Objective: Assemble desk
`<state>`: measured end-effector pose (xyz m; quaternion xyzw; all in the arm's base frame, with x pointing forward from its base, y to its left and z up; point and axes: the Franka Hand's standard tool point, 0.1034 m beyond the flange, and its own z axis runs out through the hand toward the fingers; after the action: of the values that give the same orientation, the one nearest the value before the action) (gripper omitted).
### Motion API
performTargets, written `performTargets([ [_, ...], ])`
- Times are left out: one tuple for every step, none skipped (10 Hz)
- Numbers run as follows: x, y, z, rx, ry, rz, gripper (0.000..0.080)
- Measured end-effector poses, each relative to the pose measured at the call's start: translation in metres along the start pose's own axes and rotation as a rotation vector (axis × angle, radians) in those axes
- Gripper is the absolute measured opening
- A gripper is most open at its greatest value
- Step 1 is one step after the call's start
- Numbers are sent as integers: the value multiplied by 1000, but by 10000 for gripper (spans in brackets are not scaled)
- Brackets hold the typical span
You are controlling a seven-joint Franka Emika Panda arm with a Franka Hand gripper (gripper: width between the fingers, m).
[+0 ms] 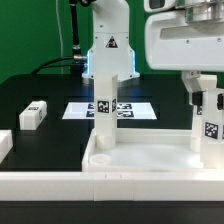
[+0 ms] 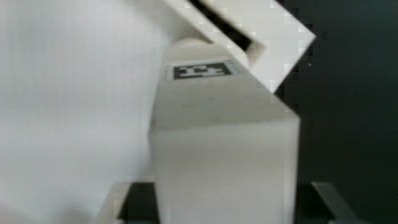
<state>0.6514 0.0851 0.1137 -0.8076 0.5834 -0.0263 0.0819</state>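
The white desk top (image 1: 140, 157) lies near the front of the table with its raised rim up. One tagged white leg (image 1: 103, 118) stands upright in its far corner on the exterior view's left. My gripper (image 1: 207, 103) is shut on a second tagged leg (image 1: 209, 128), which stands upright at the desk top's near corner on the exterior view's right. In the wrist view that leg (image 2: 217, 130) fills the space between my fingers (image 2: 139, 203), with its tag facing the camera and the desk top (image 2: 71, 110) beside it. The leg's foot is hidden.
A loose tagged leg (image 1: 33, 115) lies on the black table at the exterior view's left, and another white block (image 1: 4, 146) lies at the left edge. The marker board (image 1: 75, 110) lies behind the desk top. A long white rail (image 1: 110, 185) runs along the front.
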Motion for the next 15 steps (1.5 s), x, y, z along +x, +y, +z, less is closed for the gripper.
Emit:
performTargets([
  [-2, 1, 0, 18, -27, 110, 295],
  [-3, 2, 0, 17, -35, 195, 295],
  [-6, 3, 0, -4, -32, 202, 295],
  [-10, 4, 0, -98, 8, 159, 295],
  [-7, 0, 1, -74, 2, 224, 294],
  [-7, 1, 1, -73, 3, 315, 294],
  [-7, 0, 1, -72, 6, 392, 294],
  [-10, 1, 1, -38, 8, 577, 294],
  [-10, 5, 1, -7, 16, 652, 297],
  [-9, 6, 1, -6, 22, 714, 298],
  [-8, 6, 1, -7, 24, 722, 298],
  [-8, 6, 1, -6, 24, 731, 327],
  [-8, 6, 2, -7, 24, 720, 461],
  [-9, 7, 2, -11, 25, 663, 461],
  [-16, 7, 0, -48, 26, 495, 604],
])
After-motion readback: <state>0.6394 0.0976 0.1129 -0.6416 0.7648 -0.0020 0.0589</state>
